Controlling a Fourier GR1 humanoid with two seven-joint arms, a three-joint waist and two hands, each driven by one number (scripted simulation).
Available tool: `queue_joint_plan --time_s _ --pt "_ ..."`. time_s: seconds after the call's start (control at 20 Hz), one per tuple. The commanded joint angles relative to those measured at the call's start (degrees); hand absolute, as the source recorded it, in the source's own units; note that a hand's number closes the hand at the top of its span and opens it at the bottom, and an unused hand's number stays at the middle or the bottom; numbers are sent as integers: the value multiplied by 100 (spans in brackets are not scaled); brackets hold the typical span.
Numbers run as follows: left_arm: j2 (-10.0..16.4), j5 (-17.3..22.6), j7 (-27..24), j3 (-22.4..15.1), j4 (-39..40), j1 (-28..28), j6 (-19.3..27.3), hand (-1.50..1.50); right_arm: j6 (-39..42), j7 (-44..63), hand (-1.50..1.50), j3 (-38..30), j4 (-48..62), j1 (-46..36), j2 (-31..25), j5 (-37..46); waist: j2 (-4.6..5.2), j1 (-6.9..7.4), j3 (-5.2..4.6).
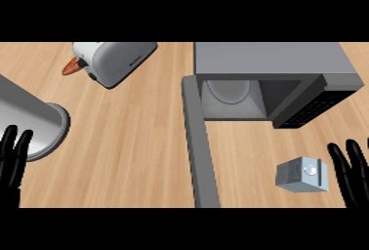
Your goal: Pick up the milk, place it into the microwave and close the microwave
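Milk (301, 175) sits on the counter (130, 156) just beside my right hand (349, 171), which is wide open and holds nothing. It is a small carton, maybe light and stiff; I would hold its flat sides. The microwave (274, 63) is open ahead, its door (199, 146) sticking out left of my path.

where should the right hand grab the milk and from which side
Grip the milk across its flat side walls, below the capped top, coming from the right, where the open right hand is beside it. It looks upright, so its sides are free.
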Motion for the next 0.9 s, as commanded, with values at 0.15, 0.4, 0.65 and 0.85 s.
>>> queue_joint_plan --time_s 0.15,0.4,0.65,0.85 --pt "72 445 -561 371 200 445 -390 -150 -244 -411 -150 -287 245 215 52 346 10 7 0" --pt "181 910 -513 699 -285 991 -655 -150 -244 -748 -150 -680 804 288 48 360 6 36 2" --pt "46 934 -564 691 -439 1250 -821 -150 -26 -691 -150 -1293 974 251 -69 -194 8 15 2" --pt "-94 408 -1062 -93 -205 1592 -709 -150 91 -1117 -150 -1526 1696 225 -9 -203 8 21 4"
